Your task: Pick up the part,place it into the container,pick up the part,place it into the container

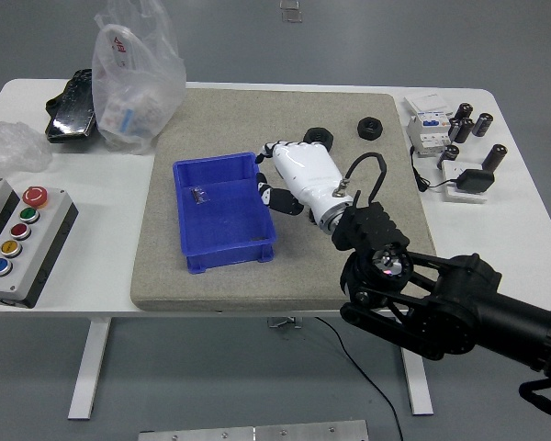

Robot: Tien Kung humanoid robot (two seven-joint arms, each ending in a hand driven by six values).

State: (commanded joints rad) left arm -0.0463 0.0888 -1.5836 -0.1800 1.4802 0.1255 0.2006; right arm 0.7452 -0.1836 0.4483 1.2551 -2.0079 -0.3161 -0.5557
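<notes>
My right hand (274, 180), white with black fingertips, hovers over the grey mat (367, 197) just right of the blue container (222, 213). Its fingers are loosely bent and hold nothing. A black nut (319, 137) lies just behind the hand, partly hidden by it. A second black nut (371, 127) lies further right on the mat. A small dark part (199, 193) lies inside the container near its back left. The left arm is out of view.
A clear plastic bag (133, 78) and a black object (69, 106) are at the back left. A button box (18, 241) stands at the left edge. Electrical parts and black cylinders (455, 138) sit at the right.
</notes>
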